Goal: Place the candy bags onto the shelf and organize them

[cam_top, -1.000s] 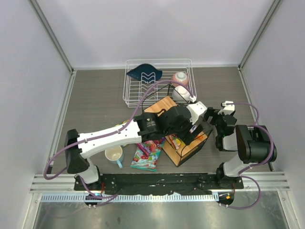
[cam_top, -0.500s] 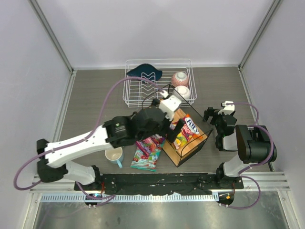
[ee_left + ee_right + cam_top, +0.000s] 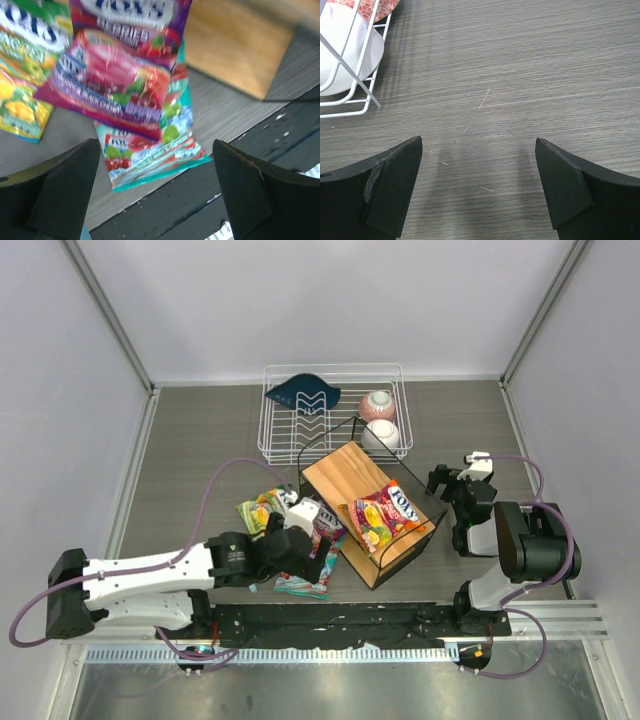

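While left gripper [image 3: 155,146] gapes wide, teal bag [image 3: 145,167] half hidden under purple bag [image 3: 120,75]; right gripper [image 3: 479,142] apart.

**Top external view.** Fixed above and behind the arm bases [image 3: 470,602], facing down and forward. It is the widest view and covers the whole table [image 3: 200,440], with the shelf [image 3: 345,472] near centre.

**Left wrist view.** Close range, aimed steeply down just left of the shelf, with its own fingers [image 3: 65,190] in the lower corners. It shares the shelf's wooden board [image 3: 235,45], the purple bag [image 3: 125,70] and the teal bag [image 3: 150,155] with the top view.

**Right wrist view.** Close range, aimed down at the table right of the shelf. The dish rack [image 3: 350,75] corner beyond the shelf is shared with the top view.
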Available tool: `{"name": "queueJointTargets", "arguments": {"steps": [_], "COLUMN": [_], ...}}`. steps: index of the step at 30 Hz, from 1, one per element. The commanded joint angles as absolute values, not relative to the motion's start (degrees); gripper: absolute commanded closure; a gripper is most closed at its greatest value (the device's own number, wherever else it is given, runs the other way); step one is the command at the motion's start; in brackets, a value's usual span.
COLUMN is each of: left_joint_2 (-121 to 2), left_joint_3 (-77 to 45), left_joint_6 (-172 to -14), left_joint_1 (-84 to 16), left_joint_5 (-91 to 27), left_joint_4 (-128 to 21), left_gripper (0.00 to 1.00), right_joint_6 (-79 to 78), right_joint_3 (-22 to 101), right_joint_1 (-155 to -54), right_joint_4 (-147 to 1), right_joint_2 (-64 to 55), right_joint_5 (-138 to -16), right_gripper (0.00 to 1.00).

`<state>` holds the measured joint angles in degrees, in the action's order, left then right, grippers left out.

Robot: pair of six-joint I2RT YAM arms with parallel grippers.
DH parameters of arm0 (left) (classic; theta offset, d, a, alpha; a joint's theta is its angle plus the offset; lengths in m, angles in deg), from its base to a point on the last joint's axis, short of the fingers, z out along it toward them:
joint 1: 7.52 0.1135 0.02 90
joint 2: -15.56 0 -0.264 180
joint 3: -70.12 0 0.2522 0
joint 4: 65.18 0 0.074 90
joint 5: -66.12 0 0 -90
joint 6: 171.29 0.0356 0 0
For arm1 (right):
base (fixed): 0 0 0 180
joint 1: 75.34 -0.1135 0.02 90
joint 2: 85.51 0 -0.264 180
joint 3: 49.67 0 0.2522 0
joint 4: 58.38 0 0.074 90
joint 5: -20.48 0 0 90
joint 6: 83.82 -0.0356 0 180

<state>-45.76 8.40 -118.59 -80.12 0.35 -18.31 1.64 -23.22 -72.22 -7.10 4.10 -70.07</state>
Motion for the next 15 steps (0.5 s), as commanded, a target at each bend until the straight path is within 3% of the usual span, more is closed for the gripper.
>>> {"name": "queueJointTargets", "arguments": {"steps": [1,7,15], "left_joint_2": [-41.9,-41.0,-50.4], "left_joint_3": [14.2,21.7,21.5], "left_joint_6": [-127.6,-132.4,-136.7], "left_joint_1": [-82.0,-84.3,-89.3], "left_joint_5": [1.9,3.3,7.3], "left_joint_4": [-25.6,-32.9,-35.9], "left_gripper": [0.0,0.0,0.0], "right_joint_6": [2.7,2.7,2.8], "right_joint_3": [-22.1,-22.1,-22.1], "right_joint_1": [-72.4,-72.4,-72.4], "right_joint_4": [-4.5,-4.5,-4.5], "right_joint_2": [2.7,2.6,2.6], "right_joint_5": [-69.9,-69.9,-69.9], "right_gripper": [0.0,0.0,0.0]}}
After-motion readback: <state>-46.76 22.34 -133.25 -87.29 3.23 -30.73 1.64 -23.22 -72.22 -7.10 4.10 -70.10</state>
